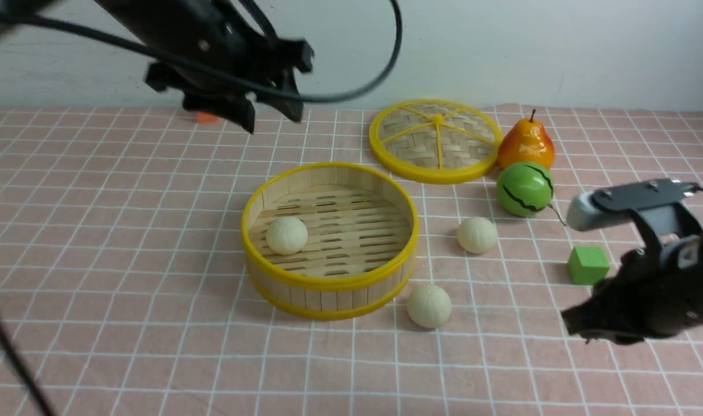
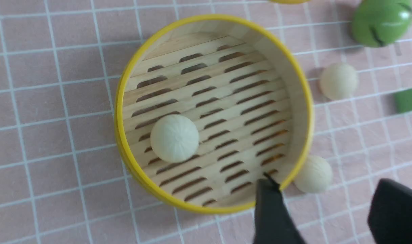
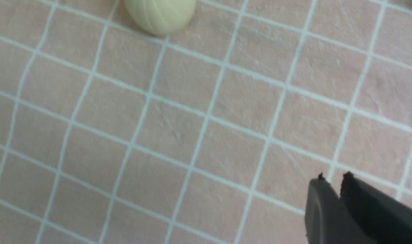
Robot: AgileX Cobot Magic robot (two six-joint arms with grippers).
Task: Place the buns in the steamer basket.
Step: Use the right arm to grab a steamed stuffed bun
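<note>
The steamer basket [image 1: 328,284] stands mid-table with one bun [image 1: 286,235] on its slat floor. A second bun [image 1: 477,234] lies on the cloth to its right, and a third bun [image 1: 429,306] lies by its front right wall. My left gripper [image 1: 270,115] hangs open and empty high above the basket's far left. In the left wrist view its jaws [image 2: 327,189] are spread wide over the basket rim [image 2: 119,112] and the third bun [image 2: 314,174]. My right gripper [image 1: 568,323] is shut and empty, low at the right. In the right wrist view it [image 3: 333,178] is well clear of a bun [image 3: 160,15].
A flat woven lid [image 1: 436,138] lies behind the basket. An orange pear [image 1: 525,144] and a green striped melon [image 1: 524,189] stand to the lid's right. A green cube [image 1: 588,264] sits close beside my right arm. A small orange object [image 1: 207,118] lies far back left.
</note>
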